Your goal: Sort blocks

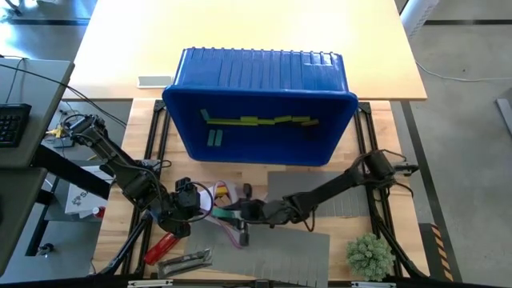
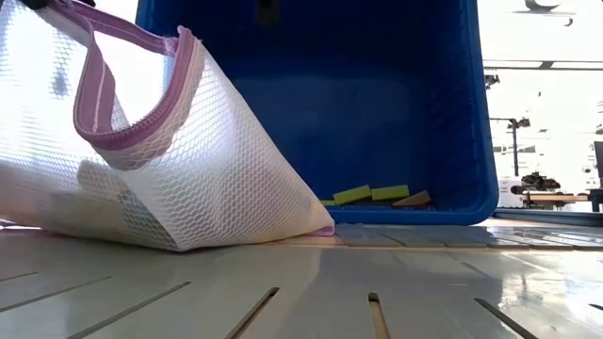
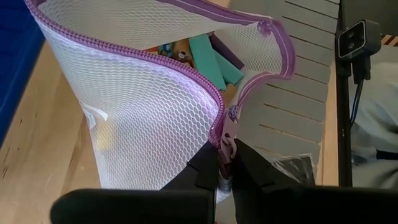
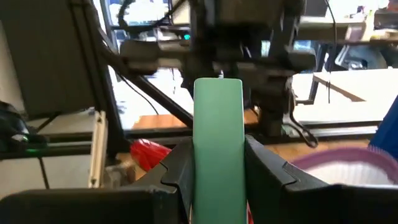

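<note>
So far you are only partway through the sort. In the high view, the big blue plastic bin [image 1: 264, 104] already holds a row of lime yellow-green bars [image 1: 260, 122] laid end to end across its floor, with a pair of teal bars [image 1: 214, 138] set apart below the row's left end and a tan wooden piece at the row's right end, which shows more clearly in the low view [image 2: 412, 199].

Your right gripper [image 1: 232, 214] is clenched on a teal rectangular block [image 4: 217, 140], which stands upright between its fingers in the right wrist view. It sits well above the table just in front of the bin, close to the pouch, so that block has yet to reach the bin.

Your left gripper [image 3: 225, 177] is pinched shut on the purple zipper edge of the white mesh pouch [image 3: 137, 118], holding its mouth open. Inside it you can see more blocks waiting: at least a teal one [image 3: 208, 57], a purple one [image 3: 227, 55] and some tan ones, though how many lie deeper you cannot tell.

By my judgement most of the work remains: the held block needs placing with its teal fellows, and the pouch needs emptying piece by piece.
</note>
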